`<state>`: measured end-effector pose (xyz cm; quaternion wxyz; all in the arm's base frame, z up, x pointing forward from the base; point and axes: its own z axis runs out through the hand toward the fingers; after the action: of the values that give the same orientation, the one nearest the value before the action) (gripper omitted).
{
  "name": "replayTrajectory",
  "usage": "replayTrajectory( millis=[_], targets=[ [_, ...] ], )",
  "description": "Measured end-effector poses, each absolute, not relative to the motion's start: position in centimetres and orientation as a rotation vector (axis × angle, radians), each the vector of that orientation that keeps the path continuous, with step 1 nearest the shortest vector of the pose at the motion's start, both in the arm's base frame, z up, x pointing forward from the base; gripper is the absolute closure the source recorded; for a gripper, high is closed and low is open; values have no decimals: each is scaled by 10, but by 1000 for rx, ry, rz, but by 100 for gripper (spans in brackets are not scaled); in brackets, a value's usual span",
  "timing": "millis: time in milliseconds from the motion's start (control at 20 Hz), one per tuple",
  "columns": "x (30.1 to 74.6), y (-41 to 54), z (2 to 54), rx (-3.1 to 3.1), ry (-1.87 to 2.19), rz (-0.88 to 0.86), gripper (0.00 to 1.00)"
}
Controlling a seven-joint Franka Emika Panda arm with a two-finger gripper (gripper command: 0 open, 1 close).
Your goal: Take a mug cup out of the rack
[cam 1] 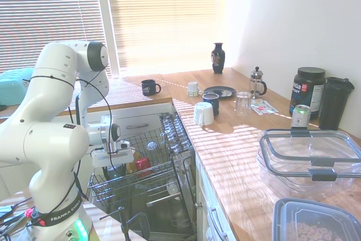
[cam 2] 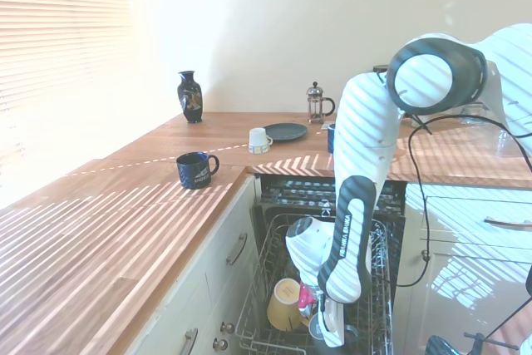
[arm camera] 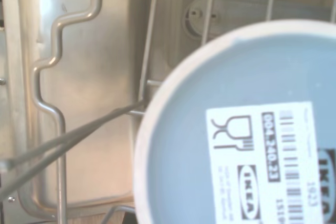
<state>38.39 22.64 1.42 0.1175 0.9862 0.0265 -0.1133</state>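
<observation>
The wire dishwasher rack (cam 1: 163, 170) stands pulled out below the wooden surface (cam 1: 225, 139), with the Franka gripper (cam 1: 113, 159) lowered into it. The grey mug cup (arm camera: 247, 129) sits upside down in the rack, its labelled base filling the wrist view, so the lift-out is not yet done. Whether the jaws are open or closed on it cannot be told
</observation>
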Motion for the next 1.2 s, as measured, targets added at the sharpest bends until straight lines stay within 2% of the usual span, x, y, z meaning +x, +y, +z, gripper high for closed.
replayTrajectory(
  millis=[1200],
  targets=[
    [398, 236, 32, 2875, 49, -316, 100]
  ],
)
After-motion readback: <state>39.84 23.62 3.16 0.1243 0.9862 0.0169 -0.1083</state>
